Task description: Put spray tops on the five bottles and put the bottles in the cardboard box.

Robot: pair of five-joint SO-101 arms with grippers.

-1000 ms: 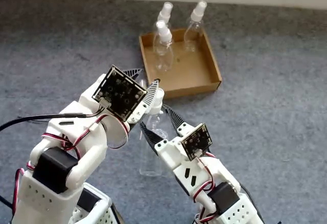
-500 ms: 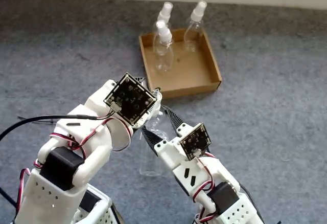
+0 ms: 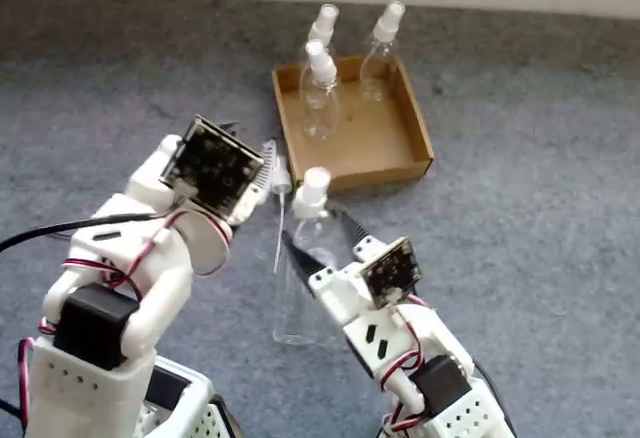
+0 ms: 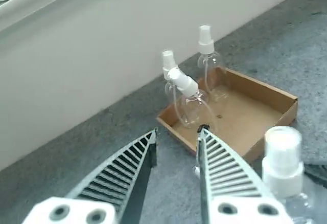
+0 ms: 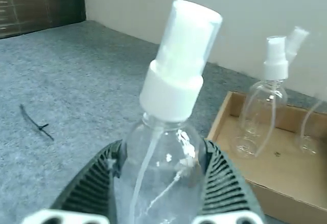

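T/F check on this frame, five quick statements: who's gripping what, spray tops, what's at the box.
1. The right gripper is shut on a bottle. True.
2. That bottle has no spray top. False: a white spray top sits on its neck.
3. The left gripper holds a spray top. False: its jaws stand open with nothing between them.
4. The three other bottles at the cardboard box all carry spray tops. True.
5. The held bottle stands inside the cardboard box. False: it is outside, on the arms' side of the box's near wall.
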